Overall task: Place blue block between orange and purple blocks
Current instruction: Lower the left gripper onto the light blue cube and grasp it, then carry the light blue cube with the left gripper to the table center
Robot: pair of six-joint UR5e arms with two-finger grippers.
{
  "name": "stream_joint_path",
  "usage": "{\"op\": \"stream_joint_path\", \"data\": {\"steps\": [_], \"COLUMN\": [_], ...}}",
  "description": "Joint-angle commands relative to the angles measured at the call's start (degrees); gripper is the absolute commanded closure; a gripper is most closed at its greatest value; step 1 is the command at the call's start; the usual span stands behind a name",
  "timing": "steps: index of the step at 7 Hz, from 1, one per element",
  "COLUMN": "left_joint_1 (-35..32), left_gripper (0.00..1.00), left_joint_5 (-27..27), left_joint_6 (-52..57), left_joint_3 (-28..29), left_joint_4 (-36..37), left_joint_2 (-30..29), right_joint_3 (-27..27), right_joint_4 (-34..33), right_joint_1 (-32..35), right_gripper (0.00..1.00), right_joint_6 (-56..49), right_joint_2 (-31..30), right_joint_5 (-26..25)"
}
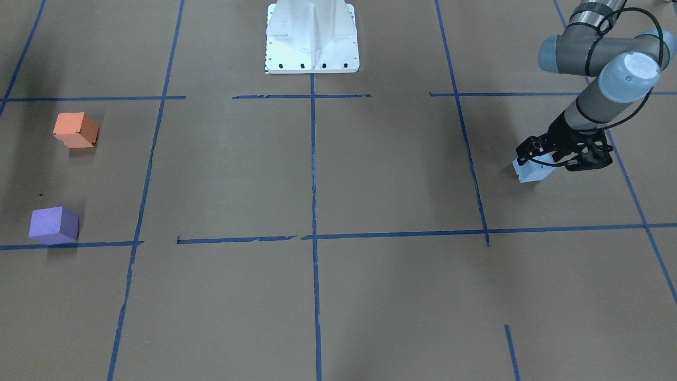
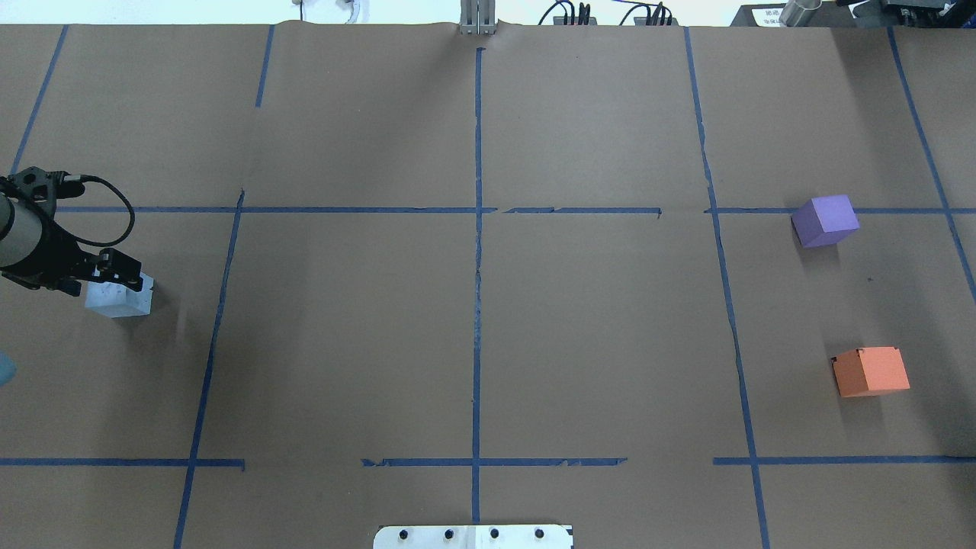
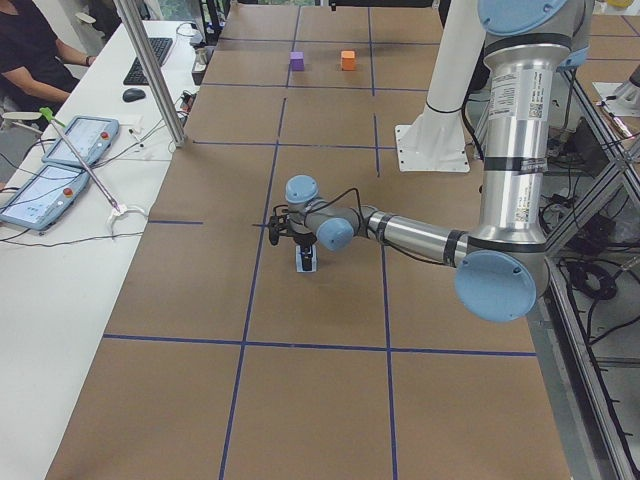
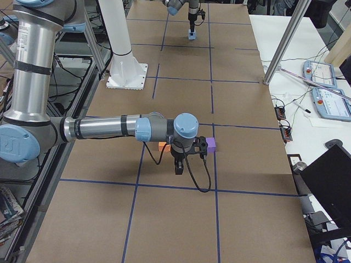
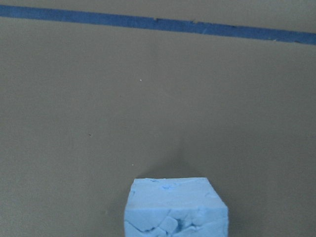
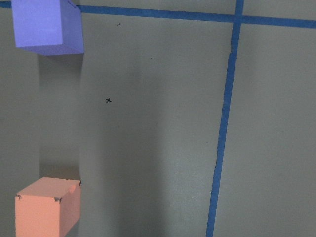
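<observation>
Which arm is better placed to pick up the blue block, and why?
Left. The left gripper sits right at the blue block, while the right gripper hangs by the orange block and purple block at the table's other end.

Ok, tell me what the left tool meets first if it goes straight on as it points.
The blue block, directly under the left tool; whether they already touch is unclear.

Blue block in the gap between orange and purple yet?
Out. The blue block is at the left gripper, across the table; no block lies between the orange block and the purple block.
</observation>
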Motion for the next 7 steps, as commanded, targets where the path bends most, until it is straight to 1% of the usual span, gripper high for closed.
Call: {"op": "stream_joint_path", "data": {"steps": [1,2,3,4,5,6,7], "left_joint_1": [1.41,1.33,1.24,1.33,4.81,11.37,14.30], "left_gripper": [0.34,0.89,1.00,1.00,1.00,1.00,1.00], "left_joint_5": [1.67,0.89,-0.43,-1.22,-0.62,1.47,5.24], "left_joint_6": [-0.18,-0.45,-0.71,-3.06,-6.13,-7.90,-7.66], "left_joint_3": [3.28,1.81,-0.64,-4.32,-3.83,-3.04,0.62], "left_joint_4": [-0.10,0.16,0.86,4.43,14.13,24.49,25.99], "left_joint_2": [-2.46,-2.82,-4.65,-9.89,-22.99,-33.04,-39.32], "right_joint_3": [0.17,0.18,0.35,0.35,0.35,0.44,0.44], "right_joint_4": [0.09,0.09,0.09,0.09,0.09,0.09,0.09], "right_joint_1": [-0.26,-0.26,-0.43,-0.44,-0.52,-0.61,-0.70], "right_gripper": [0.00,0.00,0.00,0.00,0.00,0.00,0.00], "right_joint_6": [0.00,0.00,0.09,0.00,0.09,0.09,0.09], "right_joint_2": [0.09,0.17,0.26,0.35,0.35,0.35,0.35], "right_joint_5": [0.00,0.00,0.00,0.00,0.09,0.26,0.26]}}
